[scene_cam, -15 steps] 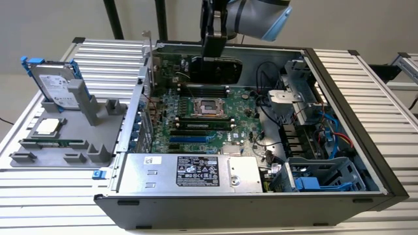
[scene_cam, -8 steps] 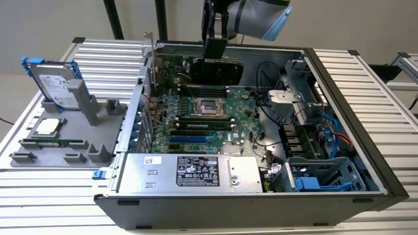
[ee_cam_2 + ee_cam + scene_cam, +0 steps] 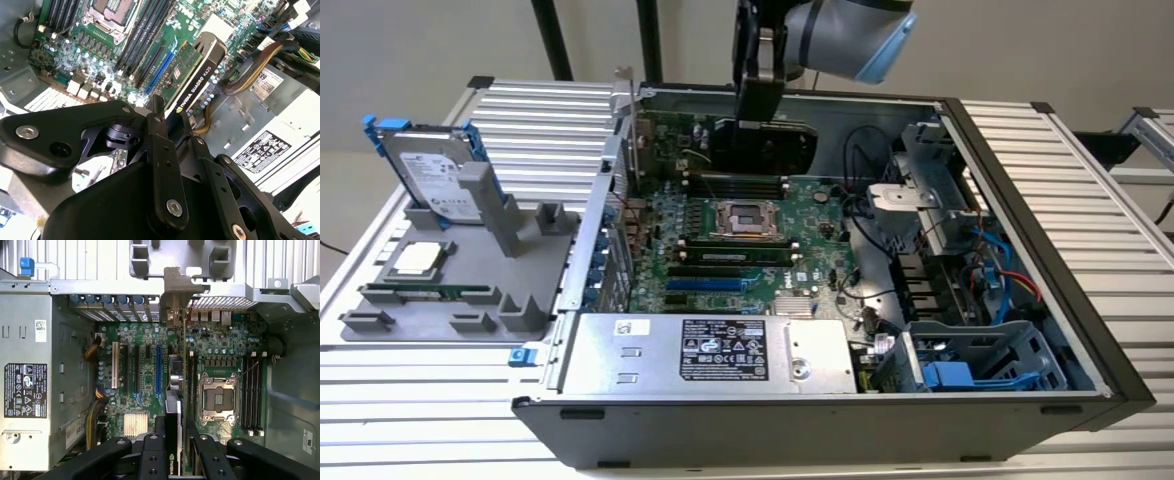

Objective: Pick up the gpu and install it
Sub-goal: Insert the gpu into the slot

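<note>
My gripper [image 3: 767, 122] hangs over the far part of the open computer case [image 3: 1067, 330] and is shut on the gpu [image 3: 770, 148]. The card hangs edge-down above the green motherboard [image 3: 720, 250], near the memory slots. In the second wrist view the gpu [image 3: 196, 75] shows its black cooler, held between the black fingers [image 3: 156, 112] of the gripper [image 3: 172, 120]. The first wrist view looks down the gpu [image 3: 173, 405] edge-on from the gripper [image 3: 175, 429]. Its silver end bracket [image 3: 176, 287] is near the case's rear slot wall, above the expansion slots [image 3: 159, 367].
A grey fixture [image 3: 480, 250] at the exterior view's left carries a silver hard drive with blue rails [image 3: 434, 175], a processor [image 3: 420, 258] and a memory stick [image 3: 427, 293]. Inside the case are the power supply [image 3: 707, 350], the empty processor socket [image 3: 744, 215], cables [image 3: 894, 200] and a drive cage [image 3: 974, 360].
</note>
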Available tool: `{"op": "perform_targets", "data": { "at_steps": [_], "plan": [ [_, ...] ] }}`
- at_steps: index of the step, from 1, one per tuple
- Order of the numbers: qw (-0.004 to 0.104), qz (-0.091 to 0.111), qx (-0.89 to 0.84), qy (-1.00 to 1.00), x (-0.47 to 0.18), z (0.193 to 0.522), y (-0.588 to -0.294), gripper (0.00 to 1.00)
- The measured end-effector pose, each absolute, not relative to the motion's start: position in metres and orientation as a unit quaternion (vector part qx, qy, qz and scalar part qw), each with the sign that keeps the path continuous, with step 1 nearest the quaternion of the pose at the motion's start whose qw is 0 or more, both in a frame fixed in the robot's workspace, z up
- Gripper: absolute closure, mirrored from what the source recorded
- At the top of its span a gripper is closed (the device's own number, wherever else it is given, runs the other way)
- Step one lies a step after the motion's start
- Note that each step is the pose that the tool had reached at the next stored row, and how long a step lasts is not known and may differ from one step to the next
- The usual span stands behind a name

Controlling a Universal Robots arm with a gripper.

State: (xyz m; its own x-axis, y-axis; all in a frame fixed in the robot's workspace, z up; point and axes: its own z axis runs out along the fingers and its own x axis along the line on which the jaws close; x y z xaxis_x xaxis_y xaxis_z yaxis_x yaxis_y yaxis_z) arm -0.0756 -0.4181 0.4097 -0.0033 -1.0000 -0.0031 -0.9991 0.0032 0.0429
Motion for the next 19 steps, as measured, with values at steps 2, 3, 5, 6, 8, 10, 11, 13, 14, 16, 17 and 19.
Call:
{"op": "perform_targets", "data": {
  "at_steps": [2,3,5,6,8,10,11,13,14,16,17,19],
  "plan": [
    [0.014,-0.016,0.706,-0.708,-0.0756,0.4089,-0.4182,1.0],
    [0.014,-0.016,0.706,-0.708,-0.0756,0.4083,-0.4182,1.0],
    [0.014,-0.016,0.706,-0.708,-0.0756,0.4073,-0.4182,1.0],
    [0.014,-0.016,0.706,-0.708,-0.0756,0.4068,-0.4182,1.0],
    [0.014,-0.016,0.706,-0.708,-0.0756,0.4057,-0.4182,1.0],
    [0.014,-0.016,0.706,-0.708,-0.0756,0.4046,-0.4182,1.0],
    [0.014,-0.016,0.706,-0.708,-0.0756,0.4042,-0.4182,1.0],
    [0.014,-0.016,0.706,-0.708,-0.0757,0.4033,-0.4182,1.0],
    [0.014,-0.016,0.706,-0.708,-0.0757,0.4029,-0.4182,1.0],
    [0.014,-0.016,0.706,-0.708,-0.0756,0.402,-0.4182,1.0],
    [0.014,-0.016,0.706,-0.708,-0.0756,0.4016,-0.4182,1.0],
    [0.014,-0.016,0.706,-0.708,-0.0756,0.4008,-0.4182,1.0]
  ]
}}
